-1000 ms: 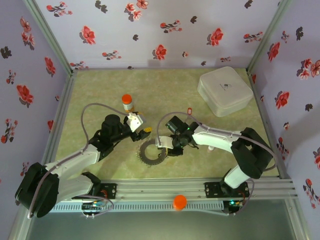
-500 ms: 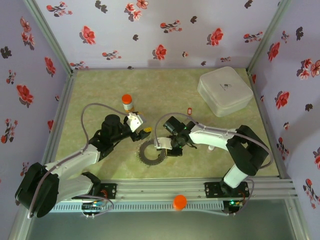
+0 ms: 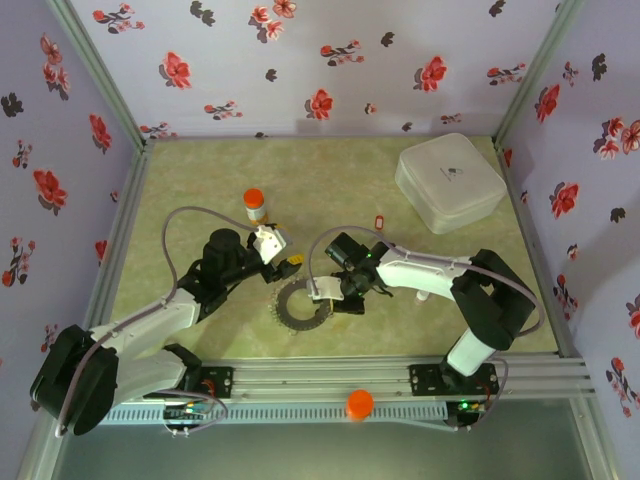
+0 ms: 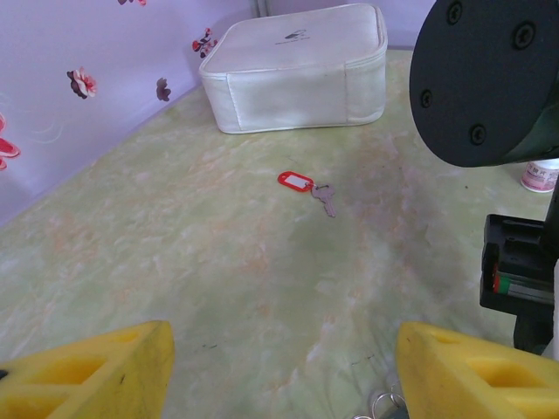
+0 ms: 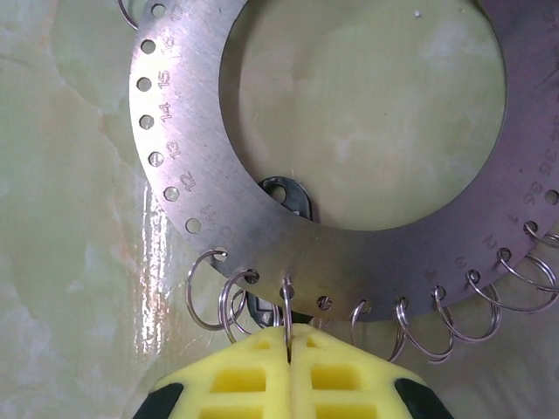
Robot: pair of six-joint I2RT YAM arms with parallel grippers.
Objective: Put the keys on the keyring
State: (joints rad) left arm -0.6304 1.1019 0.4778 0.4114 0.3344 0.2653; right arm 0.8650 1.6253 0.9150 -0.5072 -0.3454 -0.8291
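The keyring (image 5: 349,253) is a flat grey disc with a wide hole, numbered holes and small wire loops along its rim. It lies on the table between the arms (image 3: 297,305). My right gripper (image 5: 289,336) is shut on one wire loop at the disc's near rim; in the top view the right gripper (image 3: 326,293) sits at the ring's right edge. A dark tag (image 5: 286,195) pokes out from under the disc. A key with a red tag (image 4: 297,181) lies apart on the table (image 3: 379,221). My left gripper (image 4: 279,371) hangs open over bare table, behind the ring (image 3: 284,263).
A white zipped case (image 3: 449,181) stands at the back right, also ahead in the left wrist view (image 4: 297,65). An orange-capped bottle (image 3: 254,205) stands behind the left arm. A small white cap (image 4: 541,175) sits near the right arm. Patterned walls close in the table.
My right gripper has closed its fingers on a wire loop of the keyring and edged slightly left. The left arm has not moved.
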